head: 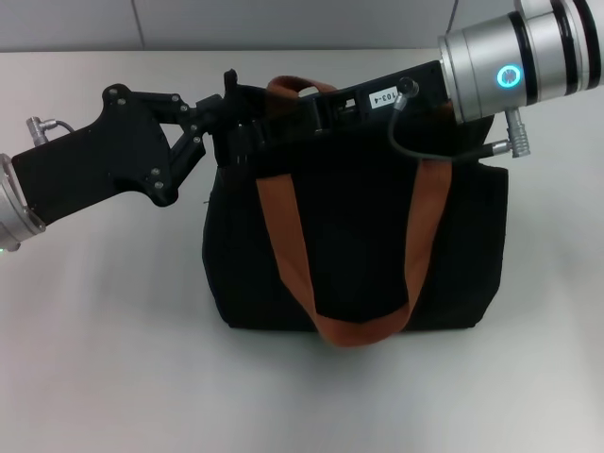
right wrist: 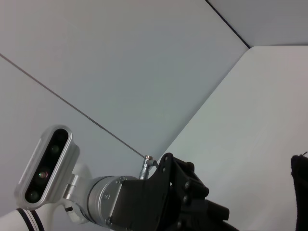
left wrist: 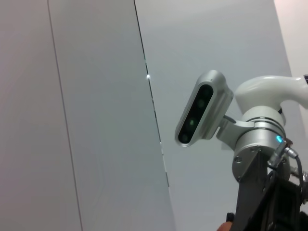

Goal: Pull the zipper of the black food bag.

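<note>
Head view: end effectors (head: 236, 127) atop black food bag (head: 359, 245)

Silver cylindrical wrists, black angular hands (left hand (head: 208, 114)), a glowing cyan ring, one looping black cable

One black food bag (head: 354, 245) stands at the frame's centre on one white table (head: 113, 359). It carries two orange-brown webbing handles (head: 293, 236). Two grippers reach its top edge: the left gripper (head: 231, 127) from upper left, the right gripper (head: 330, 104) from upper right.
</note>
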Robot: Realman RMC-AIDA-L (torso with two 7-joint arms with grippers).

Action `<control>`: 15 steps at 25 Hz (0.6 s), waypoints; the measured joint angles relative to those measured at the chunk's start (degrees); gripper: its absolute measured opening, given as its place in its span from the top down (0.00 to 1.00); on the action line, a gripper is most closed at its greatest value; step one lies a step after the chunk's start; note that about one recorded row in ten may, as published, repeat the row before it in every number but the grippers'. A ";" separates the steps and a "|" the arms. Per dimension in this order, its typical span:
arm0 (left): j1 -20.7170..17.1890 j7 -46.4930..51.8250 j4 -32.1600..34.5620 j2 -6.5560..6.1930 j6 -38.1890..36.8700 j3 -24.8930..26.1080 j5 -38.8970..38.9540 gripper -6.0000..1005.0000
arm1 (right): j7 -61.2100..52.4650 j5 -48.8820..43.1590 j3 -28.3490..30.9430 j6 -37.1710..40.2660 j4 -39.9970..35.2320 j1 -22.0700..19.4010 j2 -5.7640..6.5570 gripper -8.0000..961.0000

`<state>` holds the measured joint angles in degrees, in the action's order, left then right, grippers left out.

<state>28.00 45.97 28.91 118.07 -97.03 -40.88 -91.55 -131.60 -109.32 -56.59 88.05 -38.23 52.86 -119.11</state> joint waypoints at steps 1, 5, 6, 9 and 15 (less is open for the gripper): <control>0.12 0.00 0.00 0.03 -0.10 0.00 0.00 0.96 | 0.03 0.00 -0.04 -0.03 0.00 0.09 -0.05 0.60; 0.58 0.00 0.00 0.16 -0.30 -0.09 0.00 0.96 | 0.18 0.00 -0.57 -0.13 0.00 0.46 -0.15 0.60; 0.66 0.00 0.00 0.22 -0.30 -0.12 0.00 0.96 | 0.25 0.00 -0.66 -0.15 0.00 0.51 -0.15 0.60; 0.73 0.00 0.00 0.30 -0.34 -0.15 0.00 0.96 | 0.66 0.01 -0.78 -0.22 0.00 0.56 -0.16 0.60; 0.83 0.00 -0.33 0.37 -0.66 -0.16 -0.02 0.96 | 0.78 0.06 -0.81 -0.59 0.10 0.64 -0.16 0.60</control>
<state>28.83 45.97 28.58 118.45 -97.69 -41.05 -91.57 -130.82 -109.26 -57.40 87.46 -38.13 53.51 -119.27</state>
